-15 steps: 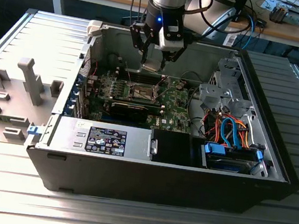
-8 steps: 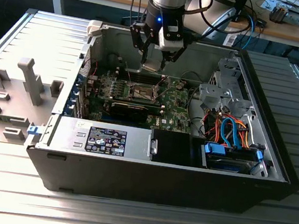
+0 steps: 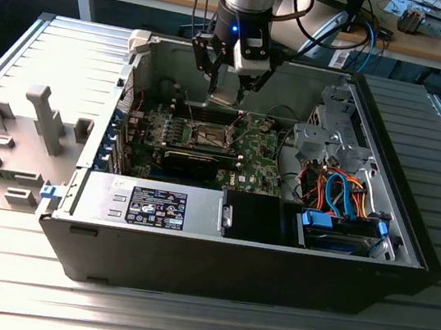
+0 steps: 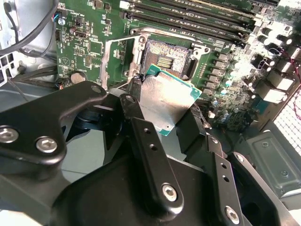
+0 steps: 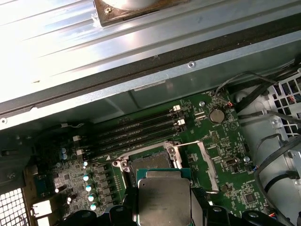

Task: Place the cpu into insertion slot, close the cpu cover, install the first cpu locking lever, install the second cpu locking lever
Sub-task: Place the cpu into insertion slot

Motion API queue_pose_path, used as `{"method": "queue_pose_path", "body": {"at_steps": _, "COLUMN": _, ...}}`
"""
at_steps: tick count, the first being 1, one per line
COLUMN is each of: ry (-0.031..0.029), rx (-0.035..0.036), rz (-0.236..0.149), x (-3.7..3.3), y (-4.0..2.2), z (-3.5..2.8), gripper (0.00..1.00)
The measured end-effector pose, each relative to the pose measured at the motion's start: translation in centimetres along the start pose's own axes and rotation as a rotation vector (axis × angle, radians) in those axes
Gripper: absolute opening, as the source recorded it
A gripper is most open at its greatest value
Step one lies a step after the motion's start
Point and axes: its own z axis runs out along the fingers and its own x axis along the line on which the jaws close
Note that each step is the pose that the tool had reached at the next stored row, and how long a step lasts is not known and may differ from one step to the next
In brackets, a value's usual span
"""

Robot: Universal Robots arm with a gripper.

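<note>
My gripper (image 3: 225, 91) hangs inside the open computer case, shut on the cpu (image 3: 224, 97), a flat silver-topped chip with a green rim. In the second wrist view the cpu (image 4: 167, 101) sits between the two black fingers (image 4: 136, 92), tilted, just above and beside the insertion slot (image 4: 167, 59). The slot's dark centre lies bare. The first wrist view has the cpu (image 5: 164, 200) overlapping the near edge of the insertion slot (image 5: 150, 162). The cpu cover (image 5: 210, 165), a thin silvery frame, lies swung open beside the slot. In the exterior view the insertion slot (image 3: 211, 136) lies below the gripper on the green board.
Long black memory slots (image 5: 136, 129) run along the far side of the socket, and a coin battery (image 5: 216, 116) sits nearby. A silvery power supply (image 3: 148, 204) fills the case front. A drive cage with blue and orange cables (image 3: 340, 199) stands at the exterior view's right.
</note>
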Motion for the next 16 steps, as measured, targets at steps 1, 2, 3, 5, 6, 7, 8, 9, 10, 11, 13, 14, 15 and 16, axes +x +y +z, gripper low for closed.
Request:
{"method": "queue_pose_path", "body": {"at_steps": 1, "ry": -0.0001, "rx": 0.0000, "rz": 0.001, "x": 0.00, "y": 0.00, "z": 0.00, "gripper": 0.54}}
{"method": "queue_pose_path", "body": {"at_steps": 2, "ry": -0.0002, "rx": 0.0000, "rz": 0.002, "x": 0.00, "y": 0.00, "z": 0.01, "gripper": 0.54}}
{"method": "queue_pose_path", "body": {"at_steps": 3, "ry": -0.0002, "rx": 0.0000, "rz": 0.003, "x": 0.00, "y": 0.00, "z": 0.01, "gripper": 0.54}}
{"method": "queue_pose_path", "body": {"at_steps": 5, "ry": -0.0004, "rx": 0.0000, "rz": 0.004, "x": 0.00, "y": 0.00, "z": 0.01, "gripper": 0.54}}
{"method": "queue_pose_path", "body": {"at_steps": 6, "ry": -0.0005, "rx": -0.0001, "rz": 0.005, "x": 0.00, "y": 0.00, "z": 0.01, "gripper": 0.54}}
{"method": "queue_pose_path", "body": {"at_steps": 7, "ry": -0.0005, "rx": -0.0001, "rz": 0.006, "x": 0.00, "y": 0.00, "z": 0.01, "gripper": 0.54}}
{"method": "queue_pose_path", "body": {"at_steps": 8, "ry": -0.0007, "rx": -0.0001, "rz": 0.007, "x": 0.00, "y": 0.00, "z": 0.01, "gripper": 0.54}}
{"method": "queue_pose_path", "body": {"at_steps": 9, "ry": -0.0007, "rx": -0.0001, "rz": 0.009, "x": 0.00, "y": 0.00, "z": 0.02, "gripper": 0.54}}
{"method": "queue_pose_path", "body": {"at_steps": 10, "ry": -0.0009, "rx": -0.0001, "rz": 0.010, "x": 0.00, "y": 0.00, "z": 0.02, "gripper": 0.54}}
{"method": "queue_pose_path", "body": {"at_steps": 11, "ry": -0.0010, "rx": -0.0002, "rz": 0.011, "x": 0.00, "y": 0.00, "z": 0.02, "gripper": 0.54}}
{"method": "queue_pose_path", "body": {"at_steps": 13, "ry": -0.0011, "rx": -0.0002, "rz": 0.012, "x": 0.00, "y": 0.00, "z": 0.02, "gripper": 0.54}}
{"method": "queue_pose_path", "body": {"at_steps": 14, "ry": -0.0011, "rx": -0.0002, "rz": 0.013, "x": 0.00, "y": 0.00, "z": 0.02, "gripper": 0.54}}
{"method": "queue_pose_path", "body": {"at_steps": 15, "ry": -0.0013, "rx": -0.0003, "rz": 0.014, "x": 0.00, "y": 0.00, "z": 0.03, "gripper": 0.54}}
{"method": "queue_pose_path", "body": {"at_steps": 16, "ry": -0.0013, "rx": -0.0003, "rz": 0.015, "x": 0.00, "y": 0.00, "z": 0.03, "gripper": 0.54}}
